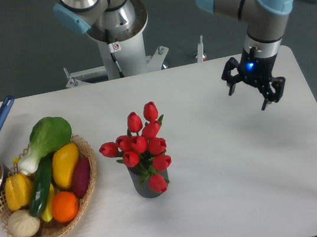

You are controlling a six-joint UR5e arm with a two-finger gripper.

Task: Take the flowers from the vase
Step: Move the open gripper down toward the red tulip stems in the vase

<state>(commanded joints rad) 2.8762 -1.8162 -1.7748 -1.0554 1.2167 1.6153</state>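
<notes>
Arm reaching downward, gripper (248, 96) fingers spread, holding nothing

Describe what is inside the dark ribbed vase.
The vase holds the flowers, a bunch of red tulip buds with green leaves. Their lower stems are hidden by its wall.

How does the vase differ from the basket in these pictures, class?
The vase is dark grey, ribbed, upright and narrow; the basket is tan, woven, wide and shallow. The vase holds red flowers; the basket holds toy vegetables. Both stand on the white table, filled.
</notes>
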